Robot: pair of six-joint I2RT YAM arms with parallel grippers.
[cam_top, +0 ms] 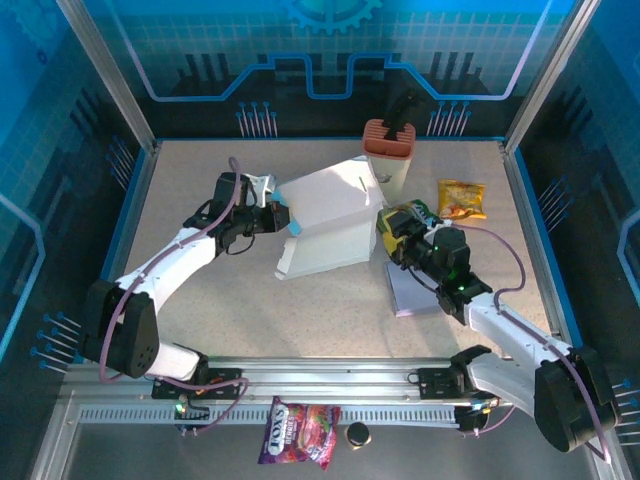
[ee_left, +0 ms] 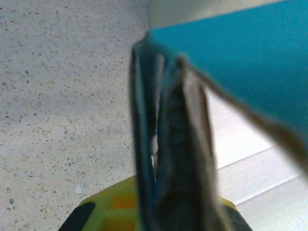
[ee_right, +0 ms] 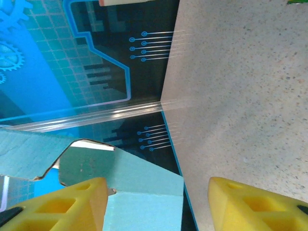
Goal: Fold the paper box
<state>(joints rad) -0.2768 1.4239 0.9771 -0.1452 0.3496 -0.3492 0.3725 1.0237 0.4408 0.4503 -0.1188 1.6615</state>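
From above, the box (cam_top: 325, 235) is held up off the counter (cam_top: 250, 300) between the two tools. The left tool (cam_top: 286, 216) is shut on the box's edge nearest to it. The right tool (cam_top: 390, 232) is just beside the other side of the box. A cup (cam_top: 388, 150) with an orange top stands just behind the right tool. I cannot tell what is in it. A bag (cam_top: 461, 198) lies near the right tool, on the side away from the box.

From the left wrist, the left tool (ee_left: 156, 144) has its fingers (ee_left: 183, 159) pressed tight on a thin blue flap of the box (ee_left: 240, 57). The blue side spreads out above the tool.

From the right wrist, the right tool (ee_right: 158, 185) is open and holds nothing. A corner of the box (ee_right: 139, 178) sits between its yellow fingers (ee_right: 72, 202), close to the one at the left of this view. I cannot tell if they touch. Bare counter (ee_right: 240, 96) lies past the other finger.
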